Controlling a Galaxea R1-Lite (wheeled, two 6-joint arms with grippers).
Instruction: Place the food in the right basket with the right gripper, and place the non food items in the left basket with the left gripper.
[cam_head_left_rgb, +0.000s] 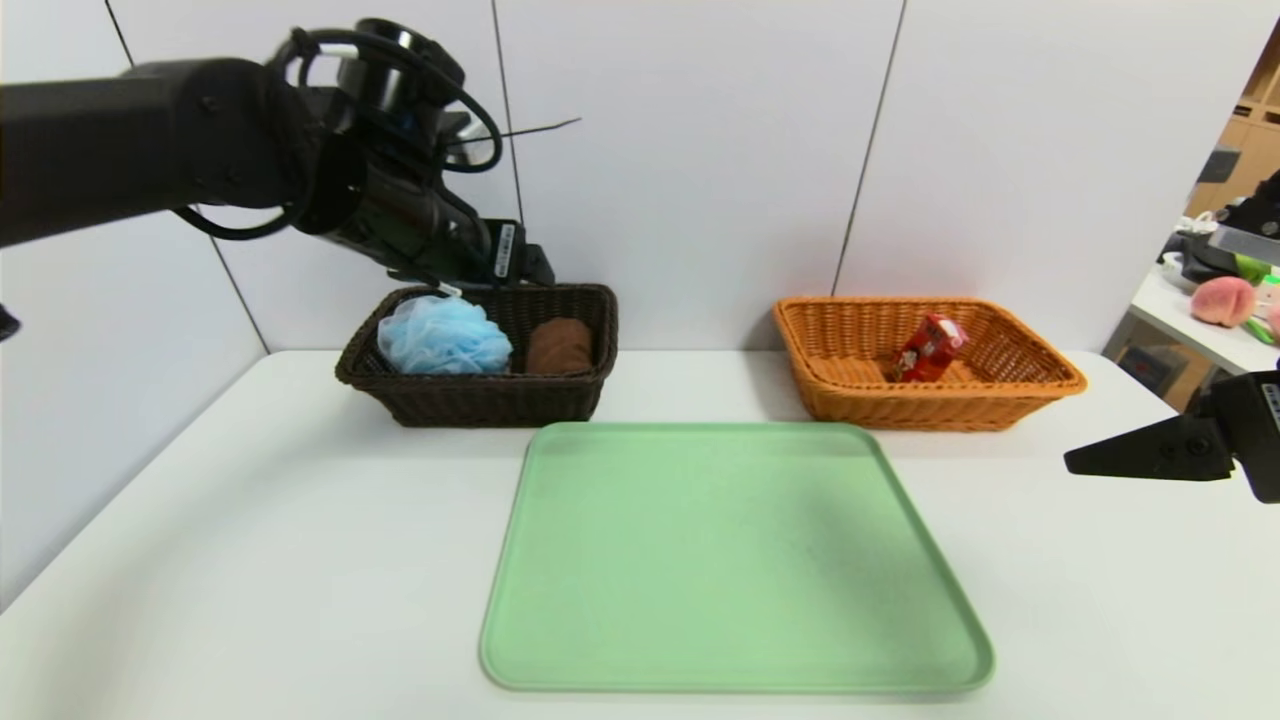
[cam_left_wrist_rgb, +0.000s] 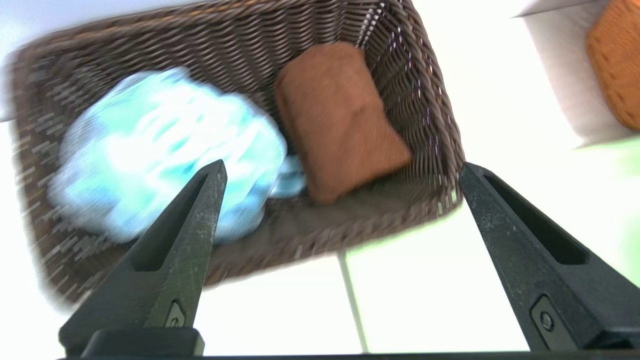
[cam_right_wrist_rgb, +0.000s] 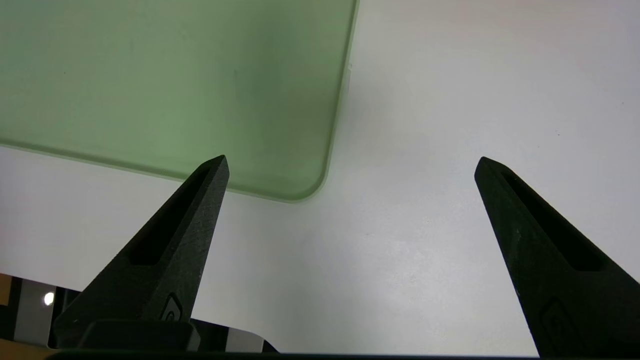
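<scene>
- We are seeing a bright scene in the head view, with soft shadows falling on the smooth white tabletop.
- We are noticing glare whitening the fluffy light-blue mesh bath puff in the left wrist view.
- There, the dark brown woven wicker basket is streaking with blur.
- We are getting dimmer, greyer light in the right wrist view.

Bench: white top. Tray: light green, rounded corners, thin raised rim, lying flat on bench. Wall panels behind: white, with dark narrow seams. Right edge of head view: a separate side table bearing a pink peach-like item and other items, partly cut off. Wooden shelving beyond it.
</scene>
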